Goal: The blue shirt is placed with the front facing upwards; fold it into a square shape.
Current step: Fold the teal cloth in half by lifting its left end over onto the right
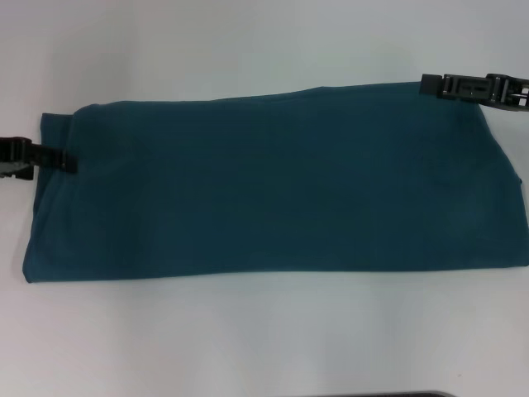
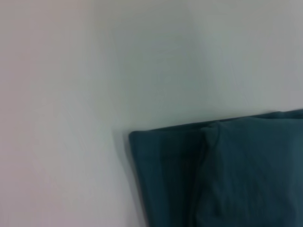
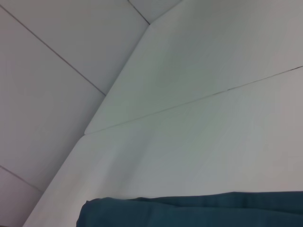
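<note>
Left gripper point(image 1: 62, 160) sits at the left short edge of the blue shirt point(image 1: 273, 186), up toward the far corner, tips just over the hem. Can't tell if it's clamped on cloth or not, and how far apart the fingers are would be a guess.

Shirt is already a long band lying across the white table point(image 1: 264, 339), plain side up, no lettering showing. Left wrist cam shows a layered corner of it point(image 2: 222, 175) with a loose flap edge.

Right gripper point(image 1: 475, 87) is at the shirt's far right corner, can't tell if it's touching or above the fabric, pinch state also unclear imo.

Risks, judging from this: if only the top layer gets caught, layers split when lifted and the fold goes crooked. The grippers sit at diff depths along the shirt, so uneven pull = skewed square. Right end runs near the table edge, could slip off.

Nothing else near the shirt, no obstacles afaict.
</note>
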You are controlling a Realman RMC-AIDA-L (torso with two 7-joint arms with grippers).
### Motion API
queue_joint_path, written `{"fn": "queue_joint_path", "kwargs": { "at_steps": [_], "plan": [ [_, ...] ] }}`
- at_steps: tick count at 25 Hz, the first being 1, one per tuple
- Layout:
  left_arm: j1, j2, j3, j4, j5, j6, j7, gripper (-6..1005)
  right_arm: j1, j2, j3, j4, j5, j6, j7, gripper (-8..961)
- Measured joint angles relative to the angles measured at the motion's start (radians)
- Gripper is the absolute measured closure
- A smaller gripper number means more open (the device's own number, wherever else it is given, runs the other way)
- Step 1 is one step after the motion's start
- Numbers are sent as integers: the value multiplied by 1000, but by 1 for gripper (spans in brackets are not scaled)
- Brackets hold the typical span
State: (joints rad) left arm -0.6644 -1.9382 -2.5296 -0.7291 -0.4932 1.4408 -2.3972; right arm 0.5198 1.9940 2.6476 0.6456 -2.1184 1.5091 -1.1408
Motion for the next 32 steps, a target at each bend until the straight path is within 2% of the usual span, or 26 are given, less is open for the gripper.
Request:
{"fn": "queue_joint_path", "kwargs": {
  "at_steps": [15, 32],
  "plan": [
    [-15, -10, 0, 14, 32, -37, -11, 99, -3, -1, 0, -1, 0, 3, 1, 237],
    [-44, -16, 40, 24, 32, 3, -10, 100, -4, -2, 0, 2, 2, 3, 0, 237]
  ]
}}
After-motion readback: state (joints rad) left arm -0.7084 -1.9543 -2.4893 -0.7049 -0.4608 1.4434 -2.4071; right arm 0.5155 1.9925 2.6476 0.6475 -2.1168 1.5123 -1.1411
